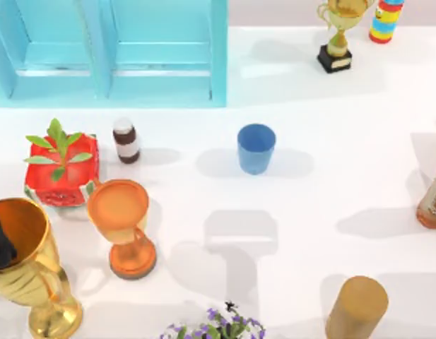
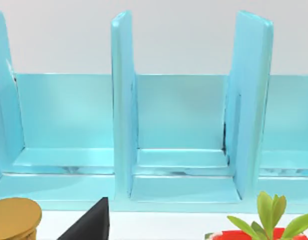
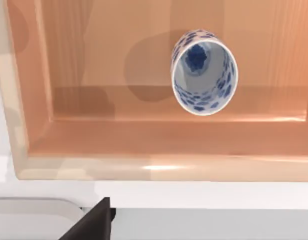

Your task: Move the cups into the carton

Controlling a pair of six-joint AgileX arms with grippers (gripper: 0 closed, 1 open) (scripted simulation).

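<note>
Right gripper [image 3: 94,220] hangs over the carton [image 3: 24,125], looking down into it. Open or closed? Can't tell from what's on show. Same for the left gripper [image 2: 91,225], parked at the table's left by the gold goblet [image 1: 23,272], facing the blue rack [image 2: 121,105].

So 1 of 2 is done: the patterned cup [image 3: 204,72] stands upright inside the carton, close to a wall. The blue cup [image 1: 256,148] is out mid-table, upright, with open space around it.

What could go wrong, by my read:
- The blue cup tapers, so a pinch low on the wall could squirt it upward or tip it. A grip near the rim looks safer.
- A left-arm reach would pass the orange goblet [image 1: 122,226] and the brown bottle [image 1: 126,140]. The goblet looks top-heavy, so 1 brush probably topples it.
- From the right, the tan cylinder [image 1: 355,307] sits near that path.
- The drop-off is the sneaky one: coming down too close to the patterned cup could knock it over.
</note>
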